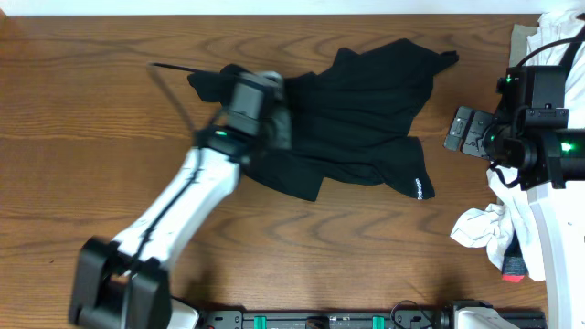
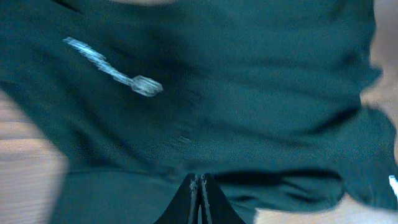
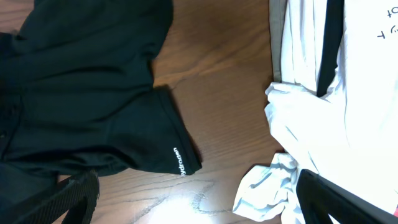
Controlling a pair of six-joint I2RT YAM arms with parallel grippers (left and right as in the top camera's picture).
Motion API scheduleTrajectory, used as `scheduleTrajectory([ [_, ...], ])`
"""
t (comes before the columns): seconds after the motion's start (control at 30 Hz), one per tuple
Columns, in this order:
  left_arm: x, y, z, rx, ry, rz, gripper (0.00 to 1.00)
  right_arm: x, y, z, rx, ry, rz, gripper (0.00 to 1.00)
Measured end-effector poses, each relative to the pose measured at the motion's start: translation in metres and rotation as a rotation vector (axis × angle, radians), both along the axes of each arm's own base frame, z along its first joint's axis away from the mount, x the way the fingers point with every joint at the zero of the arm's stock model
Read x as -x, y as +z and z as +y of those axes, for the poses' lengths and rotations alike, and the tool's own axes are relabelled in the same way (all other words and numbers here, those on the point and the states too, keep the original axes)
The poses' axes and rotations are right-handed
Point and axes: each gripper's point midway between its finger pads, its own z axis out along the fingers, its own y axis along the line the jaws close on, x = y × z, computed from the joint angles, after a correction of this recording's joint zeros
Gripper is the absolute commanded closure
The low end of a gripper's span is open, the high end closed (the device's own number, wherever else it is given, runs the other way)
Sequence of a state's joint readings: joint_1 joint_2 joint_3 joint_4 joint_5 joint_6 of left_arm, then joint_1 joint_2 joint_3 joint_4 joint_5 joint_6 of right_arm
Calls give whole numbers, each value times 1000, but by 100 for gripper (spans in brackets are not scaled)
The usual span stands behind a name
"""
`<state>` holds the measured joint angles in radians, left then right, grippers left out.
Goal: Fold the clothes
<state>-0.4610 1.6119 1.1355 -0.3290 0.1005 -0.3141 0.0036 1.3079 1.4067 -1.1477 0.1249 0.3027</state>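
The clothes (image 1: 366,114), a black garment with small white lettering (image 1: 420,189) on one hem, lie crumpled across the middle of the wooden table. My left gripper (image 1: 265,108) moves fast, well above the garment's left part. In the left wrist view dark cloth (image 2: 236,106) fills the frame, and a fold bunches below the tips of the shut left gripper (image 2: 198,180). My right gripper (image 1: 462,132) hovers open to the right of the garment, with nothing between its fingers. In the right wrist view it (image 3: 202,205) looks down on the lettered hem (image 3: 175,160).
White garments with black straps (image 1: 494,228) are piled at the right table edge, close under the right arm (image 3: 298,118). A thin dark cord (image 1: 169,66) loops out from my left arm over the black garment. Bare wood (image 1: 366,247) lies in front of it.
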Motion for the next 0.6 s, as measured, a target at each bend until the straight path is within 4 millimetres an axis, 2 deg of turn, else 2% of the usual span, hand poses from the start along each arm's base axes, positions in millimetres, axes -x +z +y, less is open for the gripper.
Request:
scheduleTrajectory([
  [0.1,7,-20,-26,-6,-58,25,94,0,0,0,0,0,0,1],
  [0.2,6,-36,-39,-12,-83,35,94,0,0,0,0,0,0,1],
  [0.4,7,-62,-40,-6,-43,104,94,0,0,0,0,0,0,1],
  [0.6,16,-77,-49,38,-55,173,94,0,0,0,0,0,0,1],
])
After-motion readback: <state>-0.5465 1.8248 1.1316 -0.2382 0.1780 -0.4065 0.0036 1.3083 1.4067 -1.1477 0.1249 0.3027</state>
